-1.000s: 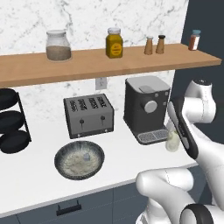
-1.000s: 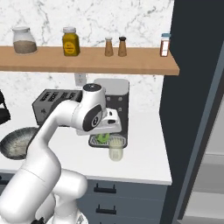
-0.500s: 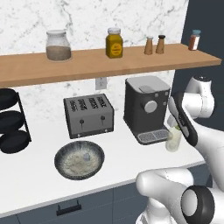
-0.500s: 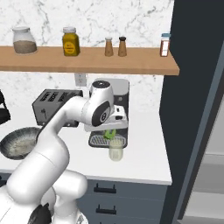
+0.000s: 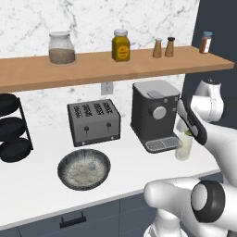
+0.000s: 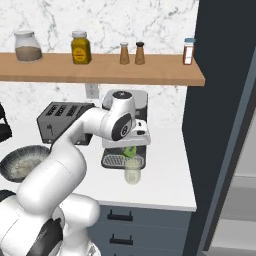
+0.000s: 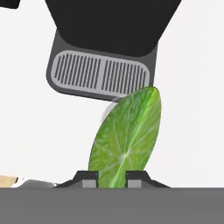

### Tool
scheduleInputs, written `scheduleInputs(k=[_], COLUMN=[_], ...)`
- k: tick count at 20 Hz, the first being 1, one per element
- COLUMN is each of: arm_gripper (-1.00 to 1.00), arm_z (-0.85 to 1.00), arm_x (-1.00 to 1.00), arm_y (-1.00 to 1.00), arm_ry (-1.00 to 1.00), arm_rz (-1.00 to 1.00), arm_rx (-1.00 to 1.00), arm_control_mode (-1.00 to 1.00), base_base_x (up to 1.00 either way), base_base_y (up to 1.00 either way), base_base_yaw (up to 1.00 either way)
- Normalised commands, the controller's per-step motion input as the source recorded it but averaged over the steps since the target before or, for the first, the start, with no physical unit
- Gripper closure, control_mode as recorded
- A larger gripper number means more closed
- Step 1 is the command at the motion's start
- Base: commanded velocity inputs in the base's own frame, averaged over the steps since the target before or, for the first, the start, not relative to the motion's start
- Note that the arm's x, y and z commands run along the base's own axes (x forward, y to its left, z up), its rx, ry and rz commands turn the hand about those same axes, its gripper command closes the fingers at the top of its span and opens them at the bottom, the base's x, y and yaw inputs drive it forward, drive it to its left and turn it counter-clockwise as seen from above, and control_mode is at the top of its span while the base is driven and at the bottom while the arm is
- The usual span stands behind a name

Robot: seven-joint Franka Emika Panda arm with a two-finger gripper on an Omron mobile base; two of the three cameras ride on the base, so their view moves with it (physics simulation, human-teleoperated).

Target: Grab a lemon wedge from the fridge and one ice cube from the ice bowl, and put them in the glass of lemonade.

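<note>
I hold hand (image 6: 131, 151) right above glass (image 6: 132, 171), pinched tight on wedge (image 7: 127, 140), so release should drop it straight in. Ice bowl (image 5: 84, 169) waits on bench (image 5: 139, 162).

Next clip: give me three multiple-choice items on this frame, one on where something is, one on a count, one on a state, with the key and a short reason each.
1. Where is the wedge?
A. In the bowl
B. On the shelf
C. In the claw, above the glass

2. How many things stand on the shelf?
A. Three
B. Five
C. Seven

3. What is the claw doing?
A. Shut on the wedge
B. Open over the toaster
C. Shut on an ice cube

Key:
1 C: the hand view has the wedge between the fingertips, and the right base view shows it just over the glass.
2 B: two jars, two shakers and a spice bottle.
3 A: both fingertips press the green wedge; the cube lies in the bowl.
</note>
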Motion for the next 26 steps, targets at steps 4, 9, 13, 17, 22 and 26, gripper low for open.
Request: scheduleInputs(k=[4, 9, 13, 17, 22, 26], arm_gripper=[1.0, 1.0, 1.0, 1.0, 1.0, 1.0], arm_z=[-0.34, -0.01, -0.12, -0.3, -0.1, 0.0], arm_x=[0.0, 0.26, 0.15, 0.0, 0.0, 0.0], arm_y=[0.0, 0.0, -0.02, -0.01, 0.0, 0.0], arm_ry=[0.0, 0.01, 0.0, 0.0, 0.0, 0.0], arm_rz=[0.0, 0.0, 0.0, 0.0, 0.0, 0.0], arm_rx=[0.0, 0.0, 0.0, 0.0, 0.0, 0.0], arm_control_mode=[-1.0, -1.0, -1.0, -1.0, -1.0, -1.0], base_base_x=[0.0, 0.0, 0.0, 0.0, 0.0, 0.0], base_base_y=[0.0, 0.0, 0.0, 0.0, 0.0, 0.0], base_base_yaw=[0.0, 0.0, 0.0, 0.0, 0.0, 0.0])
